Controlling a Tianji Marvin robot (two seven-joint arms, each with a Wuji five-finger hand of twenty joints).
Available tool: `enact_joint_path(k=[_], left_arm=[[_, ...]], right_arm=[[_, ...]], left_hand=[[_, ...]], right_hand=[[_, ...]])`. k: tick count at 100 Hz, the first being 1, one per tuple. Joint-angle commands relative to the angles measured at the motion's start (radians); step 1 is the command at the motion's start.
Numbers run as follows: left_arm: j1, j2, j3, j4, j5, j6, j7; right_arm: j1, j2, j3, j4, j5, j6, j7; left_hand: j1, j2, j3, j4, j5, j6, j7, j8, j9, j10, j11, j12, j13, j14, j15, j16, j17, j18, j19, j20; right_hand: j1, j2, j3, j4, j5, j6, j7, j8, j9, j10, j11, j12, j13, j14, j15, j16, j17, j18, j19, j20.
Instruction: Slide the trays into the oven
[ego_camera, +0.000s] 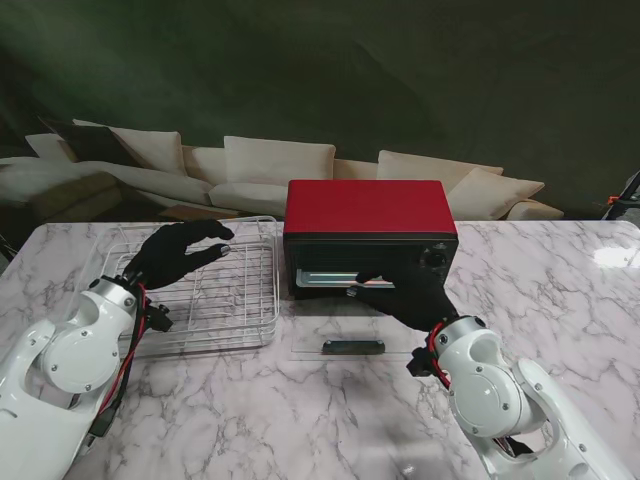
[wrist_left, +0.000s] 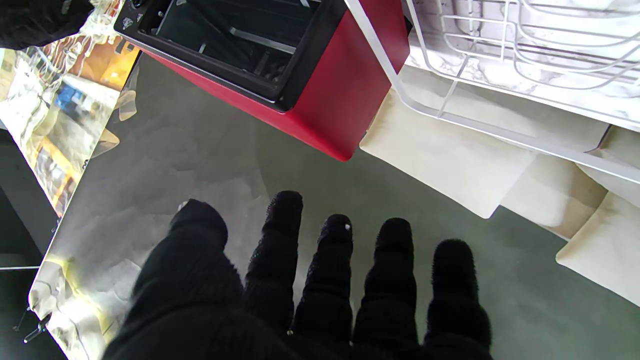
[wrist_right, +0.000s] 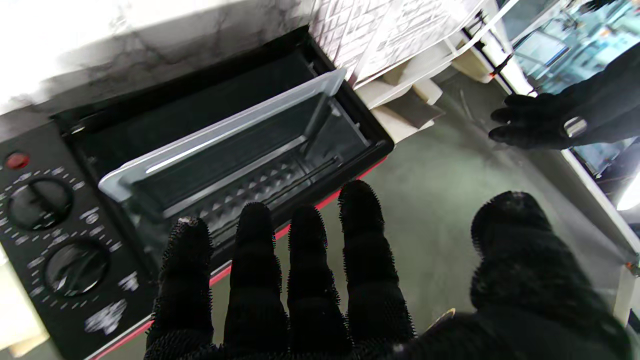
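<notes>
Progress looks partial, by my reading: the oven (ego_camera: 370, 240) stands with its glass door (ego_camera: 340, 335) folded down flat in front of it, and one tray (wrist_right: 220, 135) sits partway inside the cavity, its edge still at the mouth. I count one oven, one tray that I can see, and one wire rack (ego_camera: 205, 285) to the left of the oven; whether the rack holds another tray I cannot tell. The right hand (ego_camera: 395, 298) is released, fingers spread, holding nothing, just in front of the oven mouth over the door. The left hand (ego_camera: 180, 250) is likewise released, hanging over the rack. Pushing the tray fully home, and any second tray, seems left to do.
</notes>
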Motion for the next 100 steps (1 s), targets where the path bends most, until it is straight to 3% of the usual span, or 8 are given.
enact_joint_path(k=[1,13,38,51,76,100], left_arm=[[0.02,-0.006,-0.002,-0.005,0.004,-0.004,-0.002],[0.037,-0.007,-0.011,-0.004,0.029,-0.006,0.017],[0.05,-0.011,-0.017,-0.001,0.03,-0.007,0.035],[0.048,-0.011,-0.015,0.003,0.032,-0.011,0.036],[0.044,-0.009,-0.012,0.008,0.031,-0.01,0.03],[0.043,-0.009,-0.013,0.007,0.033,-0.009,0.031]], right_arm=[[0.019,0.0,-0.019,0.017,-0.004,-0.003,0.025],[0.059,0.011,-0.062,0.038,-0.001,0.015,0.083],[0.147,0.024,-0.142,0.116,-0.011,0.061,0.151],[0.192,0.029,-0.176,0.163,-0.027,0.072,0.175],[0.26,0.017,-0.224,0.258,-0.006,0.045,0.137],[0.329,0.009,-0.262,0.345,0.028,0.044,0.128]], left_hand=[[0.014,0.053,-0.027,-0.018,0.012,0.013,-0.013,-0.01,0.025,0.009,-0.002,0.005,0.018,0.012,0.004,0.015,-0.014,0.028,-0.025,0.02],[0.014,0.052,-0.027,-0.019,0.015,0.012,-0.013,-0.011,0.028,0.005,-0.002,0.006,0.019,0.012,0.005,0.015,-0.013,0.029,-0.024,0.02],[0.015,0.054,-0.027,-0.019,0.016,0.015,-0.013,-0.012,0.03,0.009,-0.003,0.006,0.02,0.015,0.005,0.016,-0.014,0.03,-0.024,0.02],[0.015,0.054,-0.027,-0.018,0.016,0.013,-0.013,-0.013,0.031,0.008,-0.002,0.007,0.019,0.015,0.005,0.016,-0.014,0.03,-0.024,0.021],[0.013,0.054,-0.028,-0.019,0.016,0.014,-0.014,-0.015,0.031,0.009,-0.003,0.006,0.019,0.015,0.005,0.016,-0.014,0.031,-0.025,0.02],[0.013,0.055,-0.027,-0.018,0.015,0.015,-0.014,-0.017,0.031,0.008,-0.004,0.006,0.019,0.015,0.005,0.016,-0.014,0.031,-0.026,0.02]], right_hand=[[-0.036,0.013,0.013,0.018,0.017,0.029,-0.023,0.0,0.027,0.003,0.026,-0.008,0.034,0.016,0.028,-0.013,0.01,-0.041,0.026,-0.027],[-0.041,0.022,0.012,0.017,0.028,0.035,-0.044,-0.015,0.04,0.01,0.017,-0.014,0.038,0.02,0.031,-0.016,0.002,-0.043,0.028,-0.043],[-0.055,0.033,0.009,0.017,0.023,0.011,-0.066,-0.029,0.042,-0.025,-0.009,-0.026,0.03,-0.014,-0.005,-0.042,-0.007,-0.073,0.026,-0.088],[-0.066,0.036,0.009,0.018,0.028,0.021,-0.051,-0.023,0.051,-0.008,0.021,-0.005,0.054,-0.001,0.033,-0.022,0.012,-0.091,0.057,-0.099],[-0.066,0.023,0.014,0.015,0.11,0.045,-0.016,-0.012,0.112,0.017,0.055,0.012,0.094,0.036,0.118,0.012,0.088,-0.099,0.15,-0.104],[-0.071,0.046,0.009,0.014,0.073,0.03,-0.064,-0.037,0.074,-0.009,0.018,-0.012,0.053,-0.006,0.052,-0.038,0.03,-0.127,0.106,-0.17]])
